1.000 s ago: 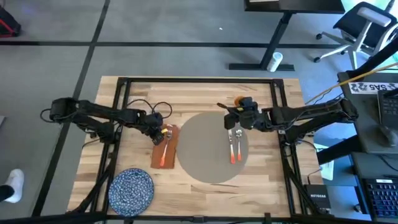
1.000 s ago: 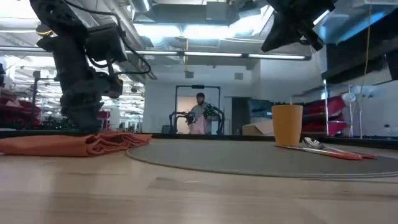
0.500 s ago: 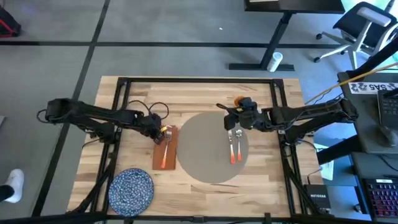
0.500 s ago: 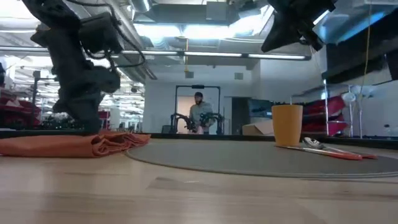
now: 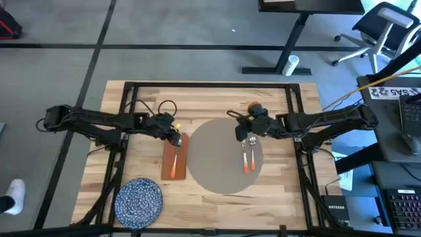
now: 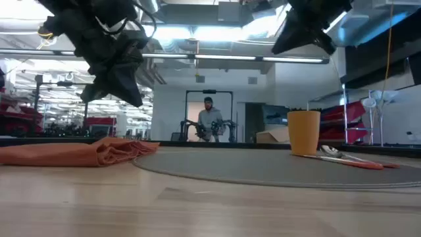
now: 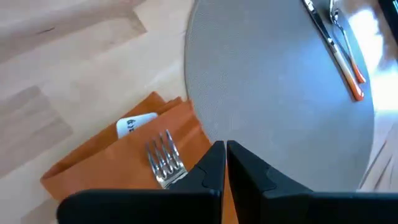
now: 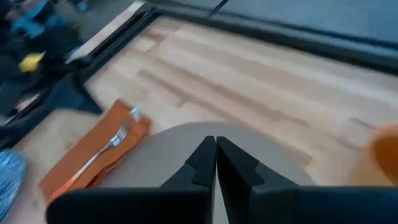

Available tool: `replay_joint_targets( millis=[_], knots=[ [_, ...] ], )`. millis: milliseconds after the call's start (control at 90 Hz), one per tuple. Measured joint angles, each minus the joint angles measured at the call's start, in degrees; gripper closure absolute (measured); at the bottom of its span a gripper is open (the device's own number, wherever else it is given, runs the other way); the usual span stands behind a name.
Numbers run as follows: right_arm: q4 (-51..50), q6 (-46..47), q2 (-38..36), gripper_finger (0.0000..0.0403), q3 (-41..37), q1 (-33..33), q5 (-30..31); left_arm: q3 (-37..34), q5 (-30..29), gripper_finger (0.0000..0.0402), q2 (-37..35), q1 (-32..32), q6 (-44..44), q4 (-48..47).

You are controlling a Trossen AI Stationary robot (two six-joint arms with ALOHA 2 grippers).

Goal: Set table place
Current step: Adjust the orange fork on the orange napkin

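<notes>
The blue plate (image 5: 139, 199) is sitting near the left gripper (image 5: 175, 138), well apart from the placemat (image 5: 226, 155). Both grippers are hovering with fingers pressed together, the right gripper (image 5: 245, 131) farther away.

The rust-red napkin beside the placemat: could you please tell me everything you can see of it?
The napkin is a rust-red, folded cloth rectangle lying flat on the wooden table, lengthwise along the left edge of the round grey placemat. In the low view its folds bunch up at the end near the placemat. A fork with an orange handle lies on it, and a small white tag shows at one end. The left tool hovers above its far end, fingers closed and empty.
</notes>
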Motion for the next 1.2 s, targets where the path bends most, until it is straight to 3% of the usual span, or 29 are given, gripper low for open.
replay_joint_targets(
  millis=[189, 767, 1200],
  knots=[
    [7.1, -5.8, 2.9, 0.0403, 0.0, -3.3, -9.2, 0.8, -0.1, 0.0402, -0.6, 0.9, 2.2, 0.1],
    [7.1, -8.8, 3.1, 0.0403, 0.0, -4.3, -8.8, 0.9, 3.6, 0.0402, 10.5, 1.0, -7.6, 3.4],
    [7.1, -8.9, 3.1, 0.0403, 0.0, -4.3, -8.8, 0.9, 1.7, 0.0402, 15.8, 3.3, -6.8, 2.5]
  ],
)
